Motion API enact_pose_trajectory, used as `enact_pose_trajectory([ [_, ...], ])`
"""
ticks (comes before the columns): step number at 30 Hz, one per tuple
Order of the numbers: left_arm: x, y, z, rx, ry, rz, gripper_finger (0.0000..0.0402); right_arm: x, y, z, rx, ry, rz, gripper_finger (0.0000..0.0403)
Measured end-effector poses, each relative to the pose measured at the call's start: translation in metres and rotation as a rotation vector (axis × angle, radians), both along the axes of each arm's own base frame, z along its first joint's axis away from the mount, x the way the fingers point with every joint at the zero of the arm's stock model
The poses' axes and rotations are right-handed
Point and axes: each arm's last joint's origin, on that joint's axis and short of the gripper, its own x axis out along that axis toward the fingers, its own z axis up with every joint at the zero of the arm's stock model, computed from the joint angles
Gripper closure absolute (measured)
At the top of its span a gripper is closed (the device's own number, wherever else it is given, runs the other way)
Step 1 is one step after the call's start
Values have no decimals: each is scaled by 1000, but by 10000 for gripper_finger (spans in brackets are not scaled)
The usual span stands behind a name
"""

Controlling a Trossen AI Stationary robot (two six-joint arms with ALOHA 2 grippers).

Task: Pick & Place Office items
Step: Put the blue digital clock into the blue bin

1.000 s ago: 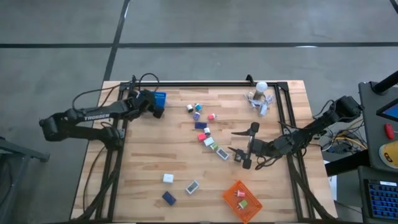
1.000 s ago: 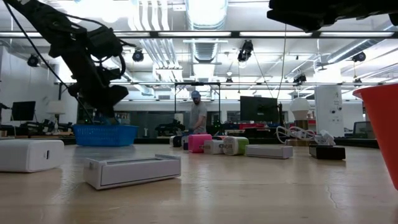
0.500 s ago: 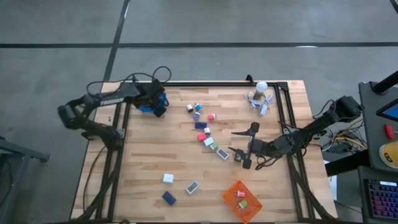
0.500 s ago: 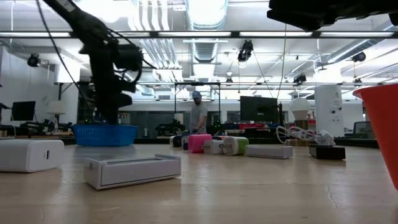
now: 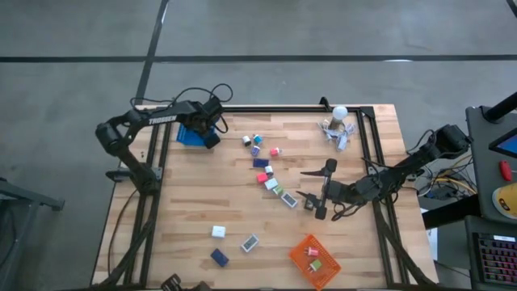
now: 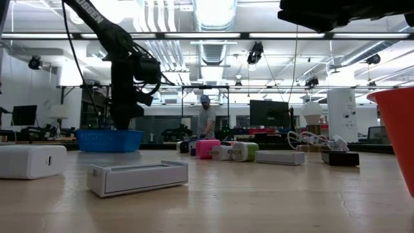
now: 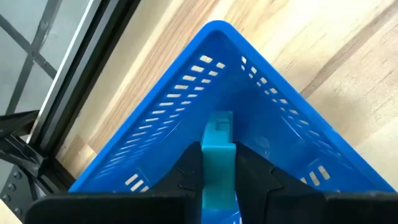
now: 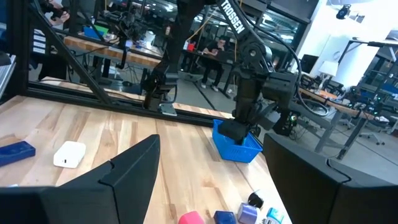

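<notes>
A small teal rectangular block (image 7: 217, 165) sits pinched between the closed fingers of the left gripper (image 7: 217, 180), held directly above the blue mesh basket (image 7: 186, 106) at the wooden table's (image 5: 194, 210) far left corner. The right gripper (image 5: 315, 187) rests mid-table with its fingers spread wide and empty, just beside the scattered line of small coloured office items (image 5: 271, 174).

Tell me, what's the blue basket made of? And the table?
The blue basket looks like smooth, slightly shiny plastic, though painted metal is possible: its walls have rows of neat slots. The table looks like pale wood, with grain lines and plank joints showing.
</notes>
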Motion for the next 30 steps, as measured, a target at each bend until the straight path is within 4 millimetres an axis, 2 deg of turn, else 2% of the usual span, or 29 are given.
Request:
enact_pose_trajectory([
  [18, -3, 0, 4, -22, -15, -8, 343, 0, 0, 0, 0, 0, 0, 122],
  [25, -3, 1, 7, -47, -43, -9, 269, 0, 0, 0, 0, 0, 0, 122],
  [30, -1, 2, 11, -48, -56, -16, 257, 0, 0, 0, 0, 0, 0, 122],
])
